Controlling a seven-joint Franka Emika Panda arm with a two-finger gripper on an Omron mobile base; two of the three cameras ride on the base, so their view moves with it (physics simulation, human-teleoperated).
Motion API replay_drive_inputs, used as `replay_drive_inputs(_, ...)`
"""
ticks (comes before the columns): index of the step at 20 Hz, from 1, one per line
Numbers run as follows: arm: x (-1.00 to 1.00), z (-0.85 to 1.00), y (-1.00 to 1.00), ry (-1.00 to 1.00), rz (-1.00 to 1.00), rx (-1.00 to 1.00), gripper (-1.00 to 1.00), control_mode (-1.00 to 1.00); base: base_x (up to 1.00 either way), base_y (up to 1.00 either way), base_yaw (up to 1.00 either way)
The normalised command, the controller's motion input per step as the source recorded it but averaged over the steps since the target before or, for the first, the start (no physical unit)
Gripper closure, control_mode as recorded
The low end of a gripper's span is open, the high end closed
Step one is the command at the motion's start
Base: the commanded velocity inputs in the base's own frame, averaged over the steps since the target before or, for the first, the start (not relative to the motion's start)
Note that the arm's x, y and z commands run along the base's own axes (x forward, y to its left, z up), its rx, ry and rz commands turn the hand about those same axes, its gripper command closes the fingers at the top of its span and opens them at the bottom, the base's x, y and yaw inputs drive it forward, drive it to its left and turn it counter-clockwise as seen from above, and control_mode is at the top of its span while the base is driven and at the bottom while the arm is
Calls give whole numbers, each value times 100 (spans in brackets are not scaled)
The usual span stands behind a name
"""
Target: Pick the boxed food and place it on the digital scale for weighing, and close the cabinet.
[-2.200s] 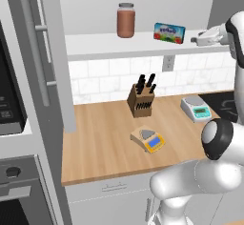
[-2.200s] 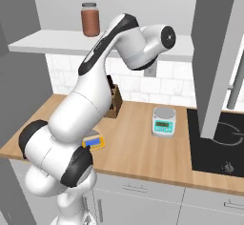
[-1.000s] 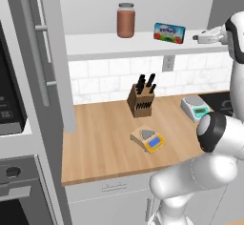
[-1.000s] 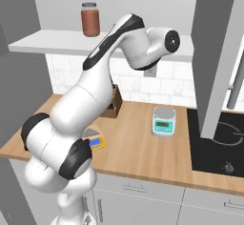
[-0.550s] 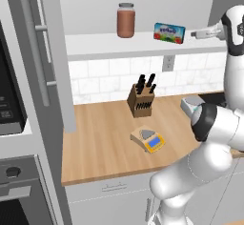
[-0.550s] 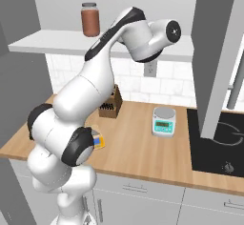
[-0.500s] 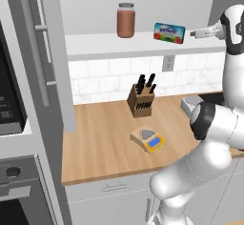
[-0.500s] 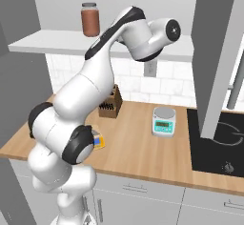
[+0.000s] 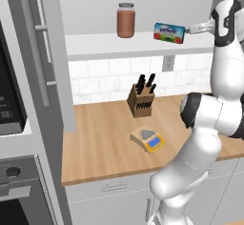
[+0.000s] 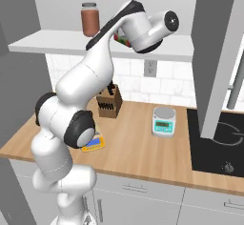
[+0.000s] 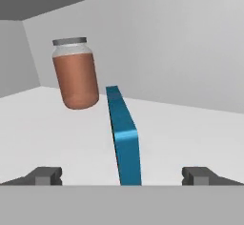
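The boxed food [image 9: 169, 32], a flat blue carton with a white label, stands on the white shelf [image 9: 95, 46] of the open cabinet [image 9: 52, 62]. From the hand view I see it edge-on as a narrow blue slab [image 11: 125, 138]. My gripper [image 9: 188, 30] is open at the carton's right end. Its fingertips [image 11: 44, 175] stand wide on either side of the carton's near end [image 11: 122, 175], clear of it. The tan digital scale [image 9: 148, 139] sits on the wooden counter below, its plate bare.
A brown jar [image 9: 126, 20] stands on the shelf left of the carton. A knife block [image 9: 142, 98] is at the back of the counter, with a white scale [image 10: 163, 120] and a black cooktop [image 10: 219, 143] further right. The cabinet's doors [image 10: 214, 57] hang open at both sides.
My hand has moved left along the shelf toward the carton's right end, and the upper arm has risen. The jaws have stayed wide. The carton, jar and scales have not moved.
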Motion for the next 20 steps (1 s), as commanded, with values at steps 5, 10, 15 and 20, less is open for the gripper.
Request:
replay_drive_inputs(5, 22, 0, 4, 1, 0, 0, -100, -100, 0, 0, 0)
replay_drive_inputs(10, 23, 0, 13, 1, 0, 0, -100, -100, 0, 0, 0)
replay_drive_inputs(15, 26, -7, 35, 0, 0, 0, -100, -100, 0, 0, 0)
replay_drive_inputs(20, 27, -15, 31, 0, 0, 0, -100, -100, 0, 0, 0)
